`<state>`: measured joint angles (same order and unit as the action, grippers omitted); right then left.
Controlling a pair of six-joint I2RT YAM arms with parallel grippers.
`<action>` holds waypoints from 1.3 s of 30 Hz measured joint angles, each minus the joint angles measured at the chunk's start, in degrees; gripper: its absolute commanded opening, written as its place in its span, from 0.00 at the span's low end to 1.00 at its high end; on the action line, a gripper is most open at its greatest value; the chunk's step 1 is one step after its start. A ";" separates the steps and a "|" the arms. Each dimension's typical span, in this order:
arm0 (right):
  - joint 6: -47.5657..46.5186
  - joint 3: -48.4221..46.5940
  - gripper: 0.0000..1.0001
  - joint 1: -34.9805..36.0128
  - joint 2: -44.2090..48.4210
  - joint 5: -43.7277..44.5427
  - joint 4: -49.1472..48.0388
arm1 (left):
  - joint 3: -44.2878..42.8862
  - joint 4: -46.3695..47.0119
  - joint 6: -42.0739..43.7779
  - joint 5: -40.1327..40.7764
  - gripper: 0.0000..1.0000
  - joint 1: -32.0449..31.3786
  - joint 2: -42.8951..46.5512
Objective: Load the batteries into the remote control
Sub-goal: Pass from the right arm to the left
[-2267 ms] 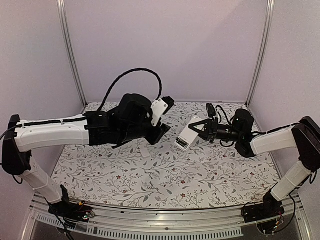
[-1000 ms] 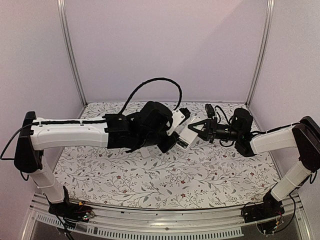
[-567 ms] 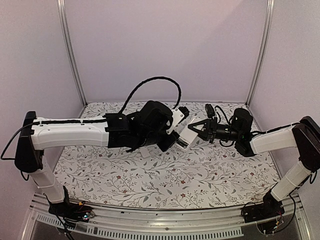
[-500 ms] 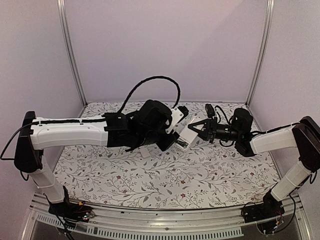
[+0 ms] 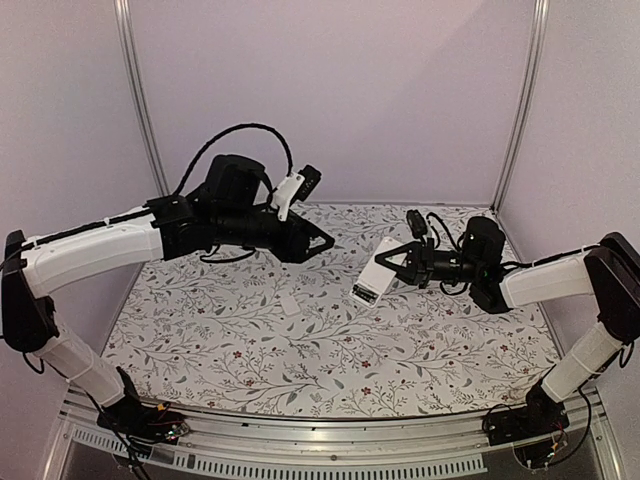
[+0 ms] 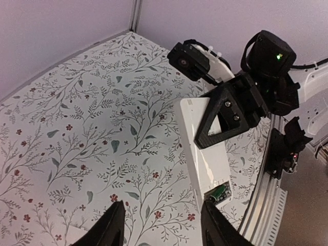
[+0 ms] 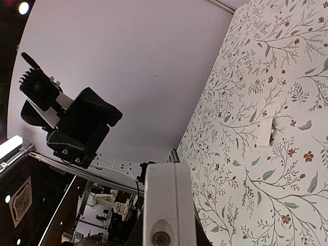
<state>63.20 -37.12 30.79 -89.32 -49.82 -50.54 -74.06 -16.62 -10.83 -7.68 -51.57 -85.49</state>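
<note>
- Two grippers are mine, one on each arm, and both hang in the air above the table with the leaf and flower pattern.
- My left gripper has its fingers apart. There is a clear gap between them, and nothing is in the gap.
- My left arm is lifted high over the back left part of the table. Its gripper points to the right, toward my other arm.
- My right gripper is pinched tight on the remote control. It grips the white handset by its upper part.
- That remote control is up in the air, over the middle right of the table, and does not touch the table.
- It is tilted, with its free end lower and pointing toward my left side.
- From my left wrist camera I see a long white side of the remote control, with a small green bit at the free end.
- My left gripper and the remote control are apart and do not touch.
- One small white cover plate lies flat on the table, to the left of the remote control and lower down. Neither gripper touches it.
</note>
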 measured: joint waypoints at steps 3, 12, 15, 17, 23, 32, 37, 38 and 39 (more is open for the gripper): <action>-0.28 -0.13 0.00 0.39 0.00 -1.27 -0.02 | -0.24 0.57 -3.91 -10.49 0.44 2.10 -1.49; 0.09 -2.71 0.00 2.91 -0.04 -4.22 -1.73 | -0.94 2.16 -12.63 -29.70 0.42 2.25 -9.20; 0.24 -3.23 0.00 3.67 -0.09 -4.87 -2.43 | -0.94 3.82 -14.84 -32.89 0.41 2.27 -10.10; 0.39 -3.65 0.00 4.13 -0.37 -5.29 -2.69 | -0.94 5.29 -16.44 -34.62 0.40 2.27 -10.54; 0.90 -4.52 0.00 5.29 -1.33 -6.49 -3.56 | -0.94 8.04 -20.06 -37.77 0.33 2.36 -11.91; 1.81 -5.95 0.00 6.08 -2.86 -7.78 -5.11 | -0.94 10.01 -23.02 -39.45 0.24 2.34 -12.92; 1.20 -6.10 0.00 6.14 -3.26 -8.28 -5.73 | -0.92 10.71 -25.29 -41.03 0.12 2.54 -13.66; 0.72 -6.10 0.00 6.14 -3.34 -8.44 -6.27 | -0.90 10.95 -26.10 -41.55 0.09 2.58 -13.77; 0.13 -6.10 0.00 6.14 -3.39 -8.63 -6.91 | -0.87 11.28 -26.84 -42.12 0.07 2.75 -13.86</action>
<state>63.33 -43.22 36.93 -92.71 -58.46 -57.45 -74.94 -5.34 -37.67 -49.80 -48.82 -99.35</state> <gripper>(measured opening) 0.131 0.155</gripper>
